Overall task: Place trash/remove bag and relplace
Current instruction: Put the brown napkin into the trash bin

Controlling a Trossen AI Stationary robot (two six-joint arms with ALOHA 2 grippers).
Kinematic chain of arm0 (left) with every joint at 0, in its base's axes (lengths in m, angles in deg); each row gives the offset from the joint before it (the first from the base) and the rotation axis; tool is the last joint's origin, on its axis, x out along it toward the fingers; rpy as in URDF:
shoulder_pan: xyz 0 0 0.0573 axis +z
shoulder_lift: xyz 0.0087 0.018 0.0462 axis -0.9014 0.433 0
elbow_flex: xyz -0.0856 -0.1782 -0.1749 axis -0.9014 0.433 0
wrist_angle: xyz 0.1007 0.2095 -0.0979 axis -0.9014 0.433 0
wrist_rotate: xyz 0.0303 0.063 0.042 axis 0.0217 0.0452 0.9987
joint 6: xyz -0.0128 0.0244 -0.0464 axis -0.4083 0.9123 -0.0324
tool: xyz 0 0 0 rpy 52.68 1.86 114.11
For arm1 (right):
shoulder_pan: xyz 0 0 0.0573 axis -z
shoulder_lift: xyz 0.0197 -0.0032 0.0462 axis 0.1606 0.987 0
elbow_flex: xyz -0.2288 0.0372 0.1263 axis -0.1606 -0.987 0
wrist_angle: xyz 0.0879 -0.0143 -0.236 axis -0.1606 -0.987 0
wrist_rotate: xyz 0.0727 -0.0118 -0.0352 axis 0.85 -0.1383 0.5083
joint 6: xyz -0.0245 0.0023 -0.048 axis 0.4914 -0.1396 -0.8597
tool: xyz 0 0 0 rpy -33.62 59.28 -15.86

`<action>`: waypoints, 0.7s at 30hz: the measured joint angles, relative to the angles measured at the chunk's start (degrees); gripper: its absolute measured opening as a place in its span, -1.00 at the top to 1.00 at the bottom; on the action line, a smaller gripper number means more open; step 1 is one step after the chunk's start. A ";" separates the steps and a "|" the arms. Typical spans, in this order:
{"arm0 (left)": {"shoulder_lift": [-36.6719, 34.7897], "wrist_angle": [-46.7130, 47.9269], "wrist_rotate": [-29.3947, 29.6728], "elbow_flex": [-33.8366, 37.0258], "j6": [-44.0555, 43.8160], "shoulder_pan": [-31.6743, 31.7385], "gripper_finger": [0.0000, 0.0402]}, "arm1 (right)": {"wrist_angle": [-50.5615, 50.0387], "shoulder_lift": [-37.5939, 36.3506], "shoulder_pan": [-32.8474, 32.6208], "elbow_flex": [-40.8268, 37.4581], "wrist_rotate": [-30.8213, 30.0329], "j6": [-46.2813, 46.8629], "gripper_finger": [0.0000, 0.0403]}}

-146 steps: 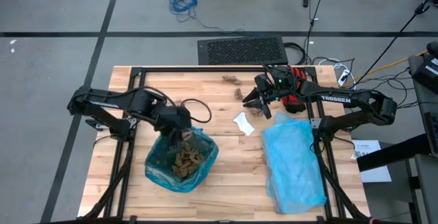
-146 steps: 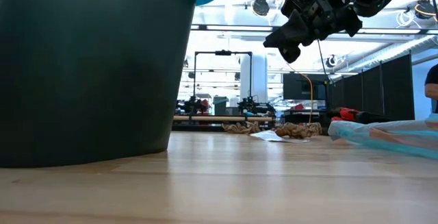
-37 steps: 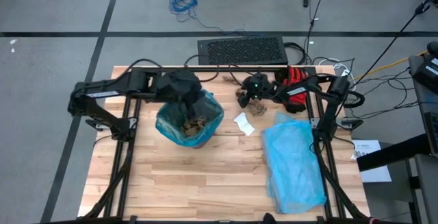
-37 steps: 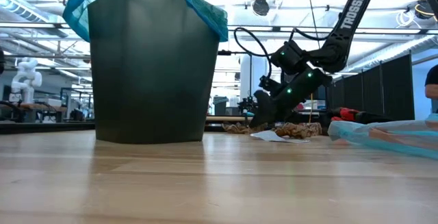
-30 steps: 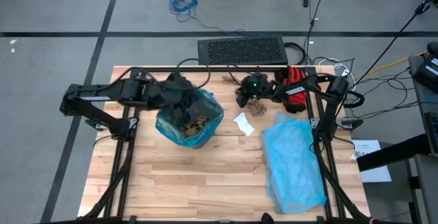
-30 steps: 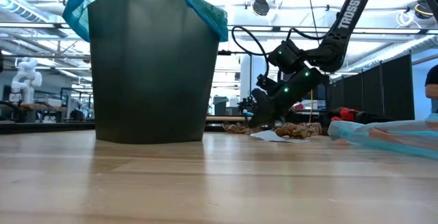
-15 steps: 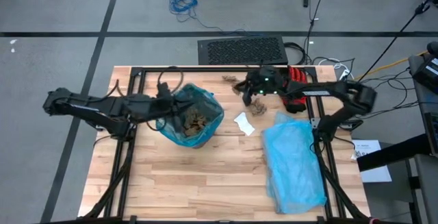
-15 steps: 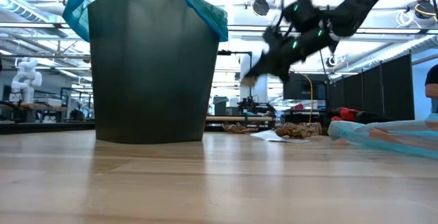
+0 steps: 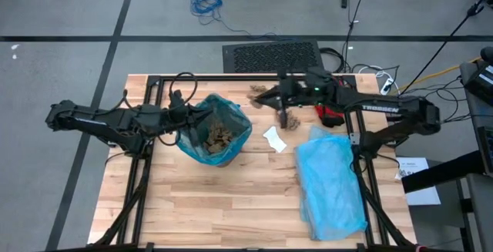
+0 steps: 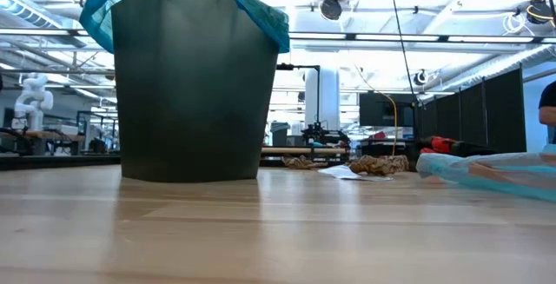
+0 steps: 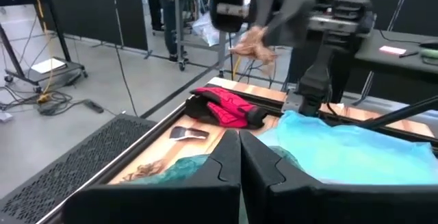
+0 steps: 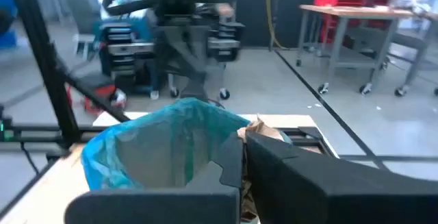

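Your right end effector (image 9: 266, 97) is pinched shut on a brown paper scrap (image 11: 254, 43), raised between the far trash pile (image 9: 259, 90) and the bag (image 9: 212, 130). That scrap looks light and crumbly, so keep the pinch mid-wad. Your left end effector (image 9: 183, 119), closed, sits at the bag's rim.

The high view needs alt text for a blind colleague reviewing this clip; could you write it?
Seen from above, the right gripper, shut on a brown paper scrap, is raised beside the bin lined with the teal bag, which holds more scraps. The left gripper is shut at the bag's opposite rim. On the wooden table lie a white scrap, a sky-blue bag and a red glove.
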 joint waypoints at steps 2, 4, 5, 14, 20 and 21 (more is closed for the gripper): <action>0.00 0.12 0.06 0.00 -0.03 0.00 1.00 | -4.21 3.58 -1.73 5.86 -1.13 -2.29 1.00; 0.00 0.40 0.06 0.00 0.01 0.00 1.00 | -8.59 7.58 -2.88 11.61 -1.14 -3.54 1.00; 0.00 0.83 0.11 0.00 0.01 0.00 1.00 | -10.49 9.64 -3.27 14.32 -1.14 -4.30 1.00; -0.39 3.17 5.50 1.88 -1.17 0.13 1.00 | -24.53 23.45 -5.87 29.36 -1.04 -5.22 0.70; -3.34 1.59 6.16 6.26 -2.98 1.27 1.00 | -25.24 25.98 -7.32 30.95 -1.02 -5.68 0.20; -3.69 1.10 6.17 6.95 -3.00 1.36 1.00 | -25.04 25.94 -7.40 30.99 -0.99 -6.00 0.12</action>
